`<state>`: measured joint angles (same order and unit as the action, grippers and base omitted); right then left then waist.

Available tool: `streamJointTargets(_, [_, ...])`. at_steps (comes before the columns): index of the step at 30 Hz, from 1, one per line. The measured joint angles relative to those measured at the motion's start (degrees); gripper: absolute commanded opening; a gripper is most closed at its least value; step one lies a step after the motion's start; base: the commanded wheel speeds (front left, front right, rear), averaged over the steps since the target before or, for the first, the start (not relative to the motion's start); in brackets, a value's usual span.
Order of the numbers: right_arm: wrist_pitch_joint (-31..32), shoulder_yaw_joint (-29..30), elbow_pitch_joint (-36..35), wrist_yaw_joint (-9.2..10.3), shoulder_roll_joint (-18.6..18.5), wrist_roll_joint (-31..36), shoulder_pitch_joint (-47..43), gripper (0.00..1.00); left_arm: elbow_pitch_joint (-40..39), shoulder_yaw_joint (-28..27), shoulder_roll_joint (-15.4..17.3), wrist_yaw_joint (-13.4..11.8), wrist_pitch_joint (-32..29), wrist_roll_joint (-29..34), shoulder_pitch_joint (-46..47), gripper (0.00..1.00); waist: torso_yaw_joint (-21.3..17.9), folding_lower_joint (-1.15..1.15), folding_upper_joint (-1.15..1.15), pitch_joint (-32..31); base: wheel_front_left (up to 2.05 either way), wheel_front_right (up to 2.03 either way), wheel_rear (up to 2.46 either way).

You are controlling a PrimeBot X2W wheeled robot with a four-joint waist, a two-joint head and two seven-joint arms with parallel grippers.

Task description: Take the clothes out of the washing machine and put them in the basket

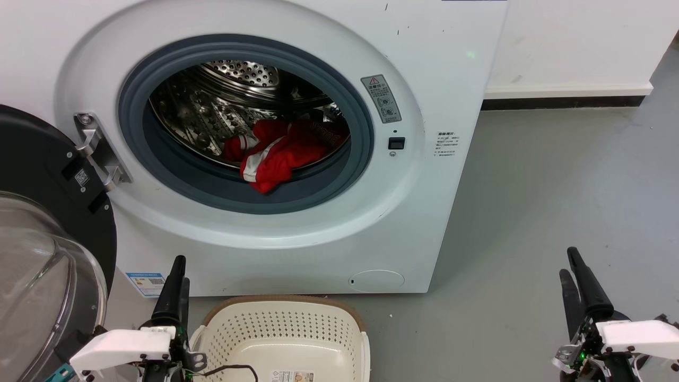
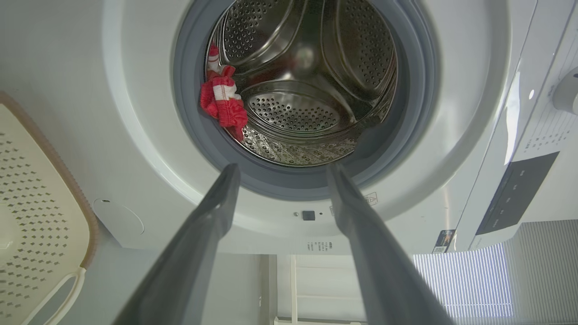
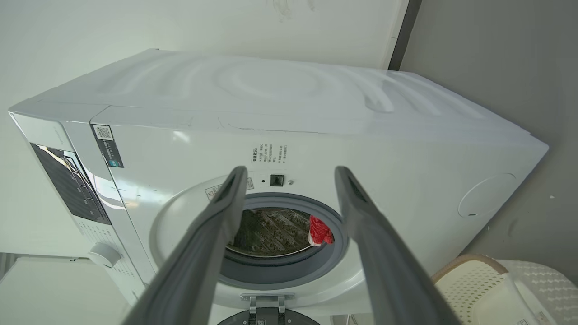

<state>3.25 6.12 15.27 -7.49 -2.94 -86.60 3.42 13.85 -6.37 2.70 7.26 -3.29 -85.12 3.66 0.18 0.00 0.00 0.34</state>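
1. Left gripper (image 1: 180, 270): at the lower left of the head view, fingers pointing up toward the washer. In the left wrist view its two dark fingers (image 2: 212, 212) stand wide apart with nothing between them.
2. Right gripper (image 1: 568, 261): at the lower right, above bare grey floor (image 1: 557, 185) and well apart from the machine. In the right wrist view its jaws are likewise spread wide and empty.
3. Basket (image 1: 286, 301): cream, perforated, with a brown rim. It sits on the floor just in front of the washer's base and just beside the left gripper. A paper label lies on its bottom, and no garment shows in the part seen.
4. Door (image 1: 32, 254): black-rimmed with bulging glass, swung fully open to the left on a metal hinge (image 1: 98, 151).
5. Washing machine (image 1: 424, 79): white front panel with a round porthole ringed by a grey gasket (image 1: 339, 185).
6. Clothes (image 1: 281, 151): a red bundle with white stripes at the lower front of the drum. One end hangs over the drum's lip onto the gasket. Dark lettering on it is too small to read.
7. Drum (image 1: 233, 101): perforated steel, behind and above the bundle.
8. Wall (image 1: 573, 42): white with a dark skirting strip, to the right of the machine.
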Motion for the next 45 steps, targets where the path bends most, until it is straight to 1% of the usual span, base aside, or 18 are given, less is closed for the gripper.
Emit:
streamJointTargets(17, [-4.05, -1.8, -7.92, 0.0, 0.02, 22.64, -1.41, 1.0, -6.1, 1.94, 0.01, -4.68, 4.1, 17.66, -1.07, 1.0, 0.25, 0.0, 0.0, 0.46, 0.0, 0.0, 0.0])
streamJointTargets(29, [-6.55, -4.21, -11.78, 0.0, 0.02, 38.98, -2.75, 1.0, -8.05, 4.34, 0.02, -7.79, 6.57, 30.29, -2.16, 1.0, 0.42, 0.0, 0.0, 0.46, 0.0, 0.0, 0.0])
streamJointTargets(36, [-7.8, -5.31, -13.02, 0.0, 0.02, 46.63, -3.59, 1.0, -8.58, 5.86, 0.03, -9.04, 7.87, 37.2, -2.64, 1.0, 0.51, 0.0, 0.0, 0.27, 0.0, 0.0, 0.0])
streamJointTargets(45, [-9.43, -6.15, -14.32, 0.0, 0.02, 54.3, -4.81, 1.0, -9.25, 6.97, 0.04, -10.58, 9.48, 44.74, -3.46, 1.0, 0.62, 0.0, 0.0, -0.02, 0.0, 0.0, 0.0])
